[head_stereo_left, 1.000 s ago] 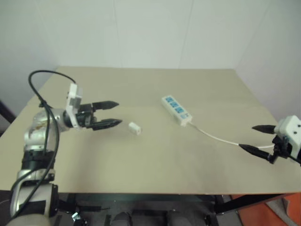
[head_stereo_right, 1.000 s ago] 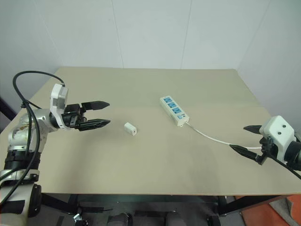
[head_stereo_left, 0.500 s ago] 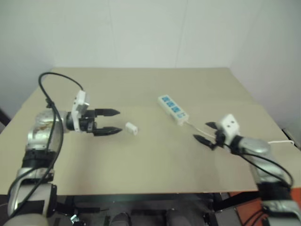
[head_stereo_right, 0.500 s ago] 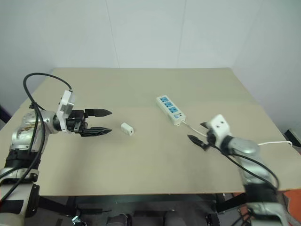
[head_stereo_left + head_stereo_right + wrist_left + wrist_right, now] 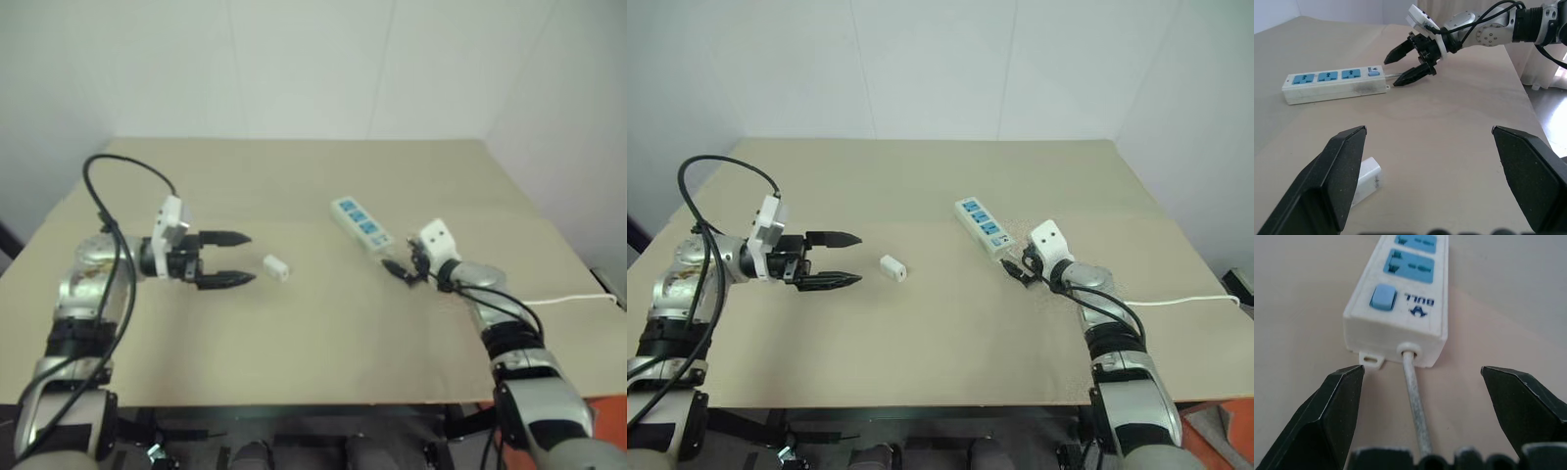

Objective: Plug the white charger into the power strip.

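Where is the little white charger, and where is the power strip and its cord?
white charger (image 5: pixel 892 267), right eye view, middle of the block.
power strip (image 5: pixel 982 227), right eye view, a blue socket face.
cord (image 5: pixel 1416 404), right wrist view, just past the strip's end.

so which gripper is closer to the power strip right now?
Right. The right gripper is open at the cord end of the power strip, fingers either side of its cord. The left gripper is across the table, by the charger.

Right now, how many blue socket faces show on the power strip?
3, in a row along the power strip: one by the blue end switch, one in the middle, one at the far end.
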{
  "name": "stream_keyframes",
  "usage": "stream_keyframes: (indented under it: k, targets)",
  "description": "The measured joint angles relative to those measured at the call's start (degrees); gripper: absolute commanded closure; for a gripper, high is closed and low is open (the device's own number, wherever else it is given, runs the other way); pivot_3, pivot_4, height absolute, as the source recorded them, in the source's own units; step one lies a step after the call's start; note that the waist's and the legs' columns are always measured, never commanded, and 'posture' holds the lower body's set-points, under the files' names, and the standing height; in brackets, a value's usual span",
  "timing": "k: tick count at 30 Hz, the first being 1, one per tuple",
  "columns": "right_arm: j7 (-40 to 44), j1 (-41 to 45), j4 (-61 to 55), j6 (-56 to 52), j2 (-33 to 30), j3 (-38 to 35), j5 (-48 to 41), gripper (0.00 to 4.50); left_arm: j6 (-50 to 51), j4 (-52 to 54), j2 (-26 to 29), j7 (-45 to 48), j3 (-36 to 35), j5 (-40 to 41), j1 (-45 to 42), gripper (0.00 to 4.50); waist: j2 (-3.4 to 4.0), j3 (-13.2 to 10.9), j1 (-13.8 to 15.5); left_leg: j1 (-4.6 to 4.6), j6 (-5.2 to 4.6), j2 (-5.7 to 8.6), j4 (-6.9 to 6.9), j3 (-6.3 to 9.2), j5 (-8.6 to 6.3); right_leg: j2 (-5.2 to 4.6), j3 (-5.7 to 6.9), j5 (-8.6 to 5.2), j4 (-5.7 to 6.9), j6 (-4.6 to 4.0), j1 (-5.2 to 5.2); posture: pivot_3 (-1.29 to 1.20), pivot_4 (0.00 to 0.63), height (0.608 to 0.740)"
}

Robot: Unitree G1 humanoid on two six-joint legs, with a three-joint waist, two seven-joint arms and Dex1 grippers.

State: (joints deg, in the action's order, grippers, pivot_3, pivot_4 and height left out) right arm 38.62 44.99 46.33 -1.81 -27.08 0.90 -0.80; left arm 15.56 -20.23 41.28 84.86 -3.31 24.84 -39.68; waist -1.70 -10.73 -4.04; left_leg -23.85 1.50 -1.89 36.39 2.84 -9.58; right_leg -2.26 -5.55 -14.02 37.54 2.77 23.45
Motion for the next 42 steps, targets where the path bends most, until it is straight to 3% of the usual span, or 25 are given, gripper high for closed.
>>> stream_keyframes:
  k: [2, 5, 16, 17, 30, 35, 42]
  targets:
    - [1.1, 0.6, 0.9, -1.5, -0.1, 0.1, 0.0, 0.00, 0.2, 0.3, 0.0, -0.2, 0.0, 0.0, 0.0, 0.03, 0.00, 0.0, 0.0, 0.00, 0.00, 0.00, 0.00, -0.01, 0.00, 0.00, -0.01, 0.00, 0.00, 0.01, 0.00, 0.00, 0.150, 0.740]
    - [3.2, 0.9, 0.8, -3.4, -1.1, 0.5, 0.0, 0.59, 0.3, 0.3, -0.3, -0.4, 0.0, 0.0, 0.0, 0.00, 0.00, 0.0, 0.0, 0.01, 0.00, 0.00, -0.01, -0.01, 0.00, 0.00, 0.00, -0.01, -0.01, 0.02, 0.00, 0.00, 0.150, 0.740]
    - [5.8, -3.7, -11.9, -11.8, -0.3, 1.2, -0.3, 4.42, 0.2, 0.2, -2.3, -0.3, 1.0, -0.1, -0.1, 0.00, 0.00, 0.0, -0.1, 0.02, 0.00, -0.01, -0.03, 0.00, 0.00, 0.01, 0.00, -0.10, 0.02, 0.17, 0.00, 0.00, 0.150, 0.740]
    - [5.6, -4.7, -14.1, -12.9, -0.2, 1.3, -0.3, 4.47, 0.2, 0.1, -2.4, -0.3, 1.0, -0.1, -0.1, 0.00, 0.00, 0.0, -0.1, 0.02, 0.00, -0.01, -0.03, 0.00, 0.00, 0.02, 0.00, -0.11, 0.02, 0.19, 0.01, 0.00, 0.150, 0.740]
    - [0.8, -30.6, -54.0, -24.6, -2.8, 0.5, -0.6, 4.47, -0.3, -1.9, -2.2, 1.2, 1.6, -0.2, -1.7, 0.00, 0.00, 0.0, 0.2, 0.00, 0.00, -0.01, -0.05, -0.01, 0.00, 0.02, -0.01, -0.17, 0.02, 0.23, 0.06, 0.00, 0.150, 0.740]
    - [-3.2, -35.2, -58.1, -24.4, 1.2, -1.1, -2.4, 2.93, -0.5, -4.4, -2.5, 2.0, 2.4, -1.0, -4.1, 0.00, -0.02, 0.0, 0.0, 0.03, 0.00, -0.03, -0.05, -0.02, 0.00, 0.05, -0.02, -0.19, 0.04, 0.21, 0.06, 0.00, 0.150, 0.740]
    - [-10.6, -37.0, -64.6, -23.2, 9.2, -3.2, -5.2, 0.42, -0.7, -6.4, -2.5, 3.5, 2.6, -2.2, -5.4, 0.00, -0.02, 0.0, 0.2, 0.01, 0.00, -0.02, -0.05, -0.01, 0.00, 0.04, -0.01, -0.19, 0.03, 0.20, 0.06, 0.00, 0.150, 0.740]
